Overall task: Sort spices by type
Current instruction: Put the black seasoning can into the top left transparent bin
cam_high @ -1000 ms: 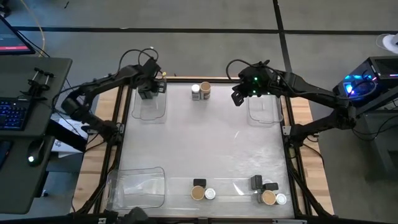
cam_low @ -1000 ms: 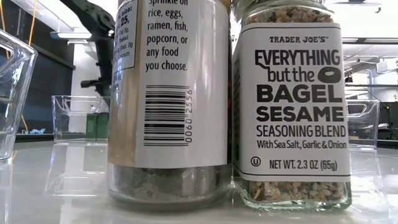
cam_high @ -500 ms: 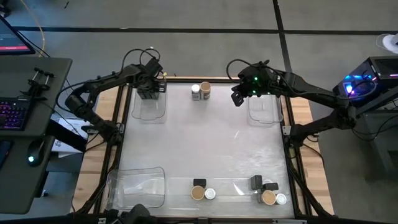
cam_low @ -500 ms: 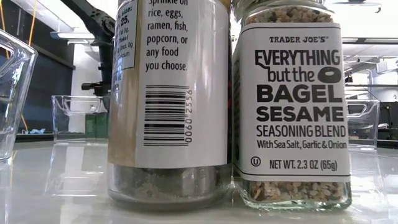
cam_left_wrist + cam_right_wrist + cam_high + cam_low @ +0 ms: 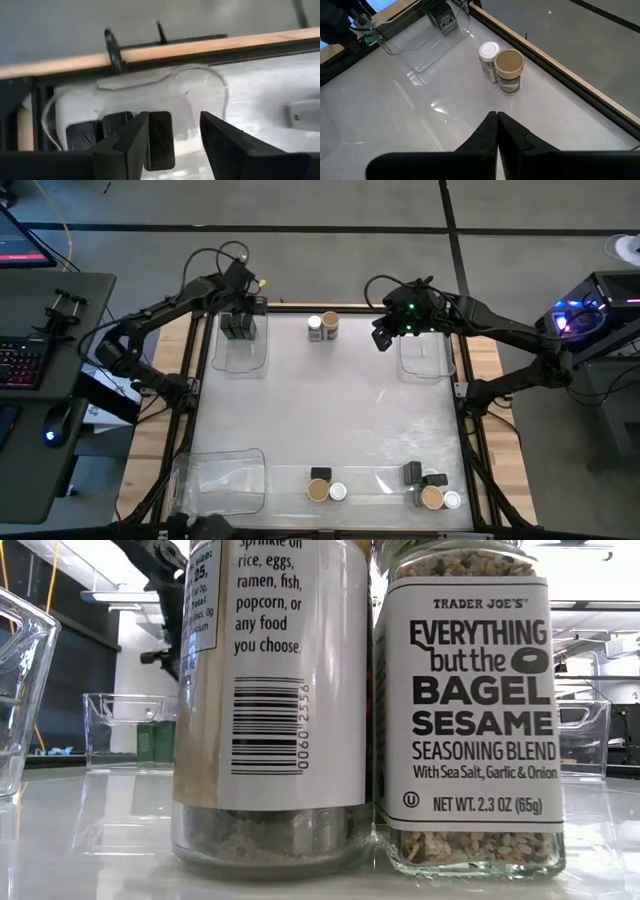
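I see the far-left clear bin holding black boxy spice tins; through the left wrist camera I count what looks like three, though the bin wall blurs them. My left gripper hangs above that bin with its fingers parted and nothing between them. A second ago it sat lower, down at the tins; it has since lifted and opened. The far-right bin shows nothing inside. My right gripper hovers at that bin's inner edge, fingers pressed together, unmoved. A white-topped jar and a tan-topped jar stand touching near the far edge. More spices line the near edge. The table's middle lies open.
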Controlling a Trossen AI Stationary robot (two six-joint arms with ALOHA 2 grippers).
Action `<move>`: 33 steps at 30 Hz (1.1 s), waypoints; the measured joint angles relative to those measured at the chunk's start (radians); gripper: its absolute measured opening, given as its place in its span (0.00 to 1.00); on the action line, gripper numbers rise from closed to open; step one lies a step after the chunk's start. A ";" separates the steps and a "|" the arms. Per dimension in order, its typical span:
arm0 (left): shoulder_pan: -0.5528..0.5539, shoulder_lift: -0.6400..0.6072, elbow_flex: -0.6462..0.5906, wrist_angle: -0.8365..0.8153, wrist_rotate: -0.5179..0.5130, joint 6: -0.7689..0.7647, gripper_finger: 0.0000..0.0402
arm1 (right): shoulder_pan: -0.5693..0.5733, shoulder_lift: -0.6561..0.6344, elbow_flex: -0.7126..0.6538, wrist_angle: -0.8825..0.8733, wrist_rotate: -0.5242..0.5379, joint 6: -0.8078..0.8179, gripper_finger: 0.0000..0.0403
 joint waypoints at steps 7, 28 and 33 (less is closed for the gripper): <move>-0.121 -0.008 -0.053 -0.088 0.025 0.046 0.03 | 0.000 0.000 0.000 0.000 -0.005 0.003 0.00; -0.102 0.058 -0.151 -0.011 0.017 0.189 0.00 | 0.000 0.000 0.000 0.018 -0.005 0.026 0.00; -0.080 0.058 -0.151 -0.006 0.019 0.215 0.00 | 0.000 0.000 0.000 0.019 -0.005 0.026 0.00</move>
